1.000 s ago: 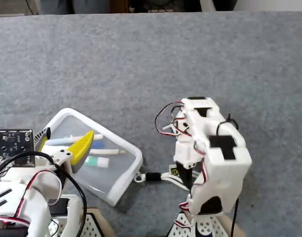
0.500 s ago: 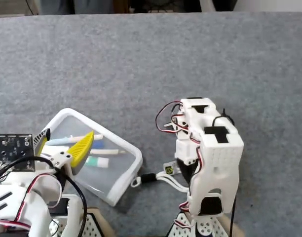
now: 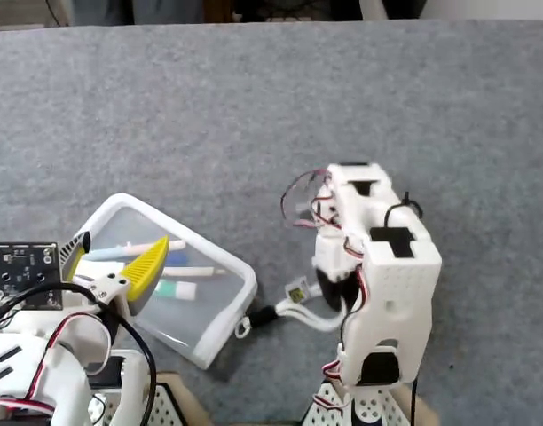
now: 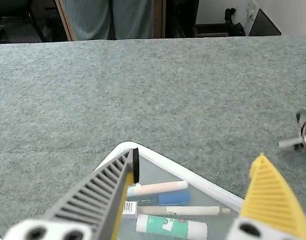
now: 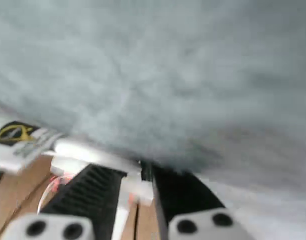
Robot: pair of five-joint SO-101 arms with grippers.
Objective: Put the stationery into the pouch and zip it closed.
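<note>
Yellow and grey ribbed fingers of the left end effector (image 4: 195, 157) stand spread wide apart, hovering over one corner of the clear plastic pouch with white trim (image 3: 229, 324) and gripping nothing. Under them, inside the pouch, a cream-pink pen (image 4: 160, 187), a blue pen (image 4: 160, 198) touching it, a thin white pen (image 4: 178, 210) and a green-and-white glue stick (image 4: 170, 226) lie side by side. The black fingers of the right end effector (image 5: 147, 167) are pressed together on a white pull cord (image 3: 309, 318). The cord runs from beneath the right arm (image 3: 387, 284) to a small black zipper pull (image 3: 263, 314) at the pouch corner nearest that arm. A small yellow-and-black tag (image 3: 296, 293) sits just beside the cord. The pouch lies flat on the grey carpet-covered counter (image 3: 254, 106), between the two arms and closer to the left one.
</note>
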